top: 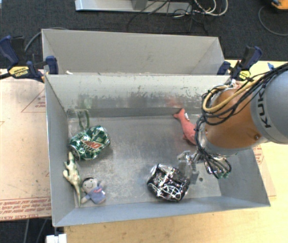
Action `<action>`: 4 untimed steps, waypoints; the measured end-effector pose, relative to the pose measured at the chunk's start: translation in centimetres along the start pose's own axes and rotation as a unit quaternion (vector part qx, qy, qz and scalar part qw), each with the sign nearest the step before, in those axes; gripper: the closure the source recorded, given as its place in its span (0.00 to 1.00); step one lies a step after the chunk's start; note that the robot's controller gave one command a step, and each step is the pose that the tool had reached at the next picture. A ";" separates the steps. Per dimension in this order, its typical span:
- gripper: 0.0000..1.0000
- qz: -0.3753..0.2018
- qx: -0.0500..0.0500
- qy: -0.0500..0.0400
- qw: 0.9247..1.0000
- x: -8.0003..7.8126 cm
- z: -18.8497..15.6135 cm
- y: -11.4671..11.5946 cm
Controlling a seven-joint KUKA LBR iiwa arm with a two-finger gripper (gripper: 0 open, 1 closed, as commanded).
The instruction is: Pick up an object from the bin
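Gripper: set low in the bin, just beside the upper right edge of the black-and-white tangled object. Contact between the two cannot be confirmed. Whether the jaws are open or closed cannot be told. Nothing is seen held between them.

Black-and-white tangled object: taken as the nearest candidate. It is offset down and to the left of the jaws, not centred under them. The front wall of the grey bin is just below it.

Handling (judgement): the object is read as a crumpled, mesh-like bundle and is judged light, irregular and somewhat yielding. It is expected to deform under pressure and may snag. Hold is best taken across its upper right lobe, where it is narrowest and closest.

Other contents, placed from the tangled object:
- pink soft-looking piece: above, slightly right, apart.
- crushed green can: well to the upper left.
- small doll: well to the left, level with it.
- pale branching figure: further left, beside the doll.
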State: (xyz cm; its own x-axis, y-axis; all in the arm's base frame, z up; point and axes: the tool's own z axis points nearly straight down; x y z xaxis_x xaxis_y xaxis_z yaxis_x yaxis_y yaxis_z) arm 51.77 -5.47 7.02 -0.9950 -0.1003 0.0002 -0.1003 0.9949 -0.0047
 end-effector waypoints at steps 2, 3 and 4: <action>1.00 -0.255 0.000 -0.001 0.967 1.3 0.0 3.2; 1.00 -0.260 0.000 -0.001 0.966 1.2 -0.1 3.7; 1.00 -0.360 0.000 -0.002 0.933 1.0 0.0 4.8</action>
State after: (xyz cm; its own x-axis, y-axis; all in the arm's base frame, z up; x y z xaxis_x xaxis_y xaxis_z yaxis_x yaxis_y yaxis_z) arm 50.27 -0.83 7.05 -0.6702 -0.7422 -0.0008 -0.7422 0.6702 -0.0060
